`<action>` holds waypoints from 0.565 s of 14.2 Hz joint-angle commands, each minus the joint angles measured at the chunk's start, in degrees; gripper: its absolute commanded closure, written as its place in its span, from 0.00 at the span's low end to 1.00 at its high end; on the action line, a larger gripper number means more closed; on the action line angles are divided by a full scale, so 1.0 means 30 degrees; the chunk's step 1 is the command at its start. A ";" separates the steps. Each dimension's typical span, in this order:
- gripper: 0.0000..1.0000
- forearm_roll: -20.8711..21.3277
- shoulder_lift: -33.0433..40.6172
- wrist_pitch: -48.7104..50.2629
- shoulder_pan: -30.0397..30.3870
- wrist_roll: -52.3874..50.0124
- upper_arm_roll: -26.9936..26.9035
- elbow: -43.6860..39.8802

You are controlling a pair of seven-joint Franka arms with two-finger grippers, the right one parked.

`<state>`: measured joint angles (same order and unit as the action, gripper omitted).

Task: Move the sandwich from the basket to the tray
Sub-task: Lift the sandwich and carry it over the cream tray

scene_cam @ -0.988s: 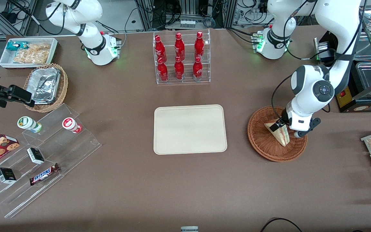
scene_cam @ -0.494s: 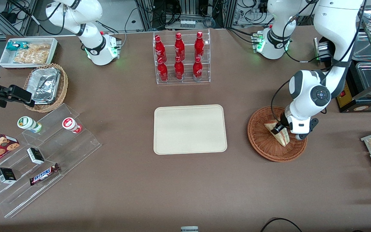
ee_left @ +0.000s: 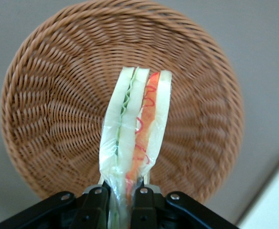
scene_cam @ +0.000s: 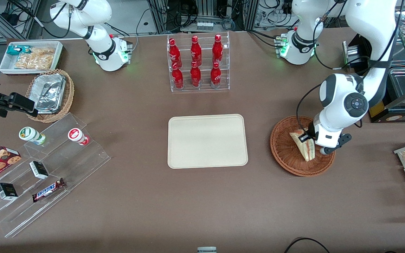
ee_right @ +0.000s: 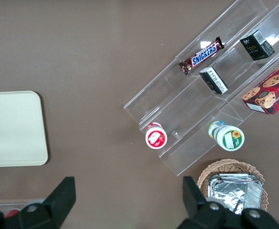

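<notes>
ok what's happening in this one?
The left arm's gripper is shut on the sandwich, pinching one end of the wedge above the reddish-brown wicker basket. The sandwich hangs over the basket, apparently just clear of its floor. The cream tray at the table's middle has nothing on it, so the carry over to it is not yet done.

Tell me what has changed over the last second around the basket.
The gripper, shut on the sandwich, has tilted the wedge so that its tip points more steeply toward the front camera, still over the basket; the arm's elbow has swung toward the working arm's end of the table. The tray remains bare and unmoved.
</notes>
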<state>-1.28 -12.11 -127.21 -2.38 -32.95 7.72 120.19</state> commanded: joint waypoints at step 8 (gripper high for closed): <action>0.98 0.0017 -0.5243 0.4465 -0.6613 -0.0494 0.0033 -0.8591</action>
<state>-1.31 -22.41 -115.48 -18.81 -31.88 8.41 101.28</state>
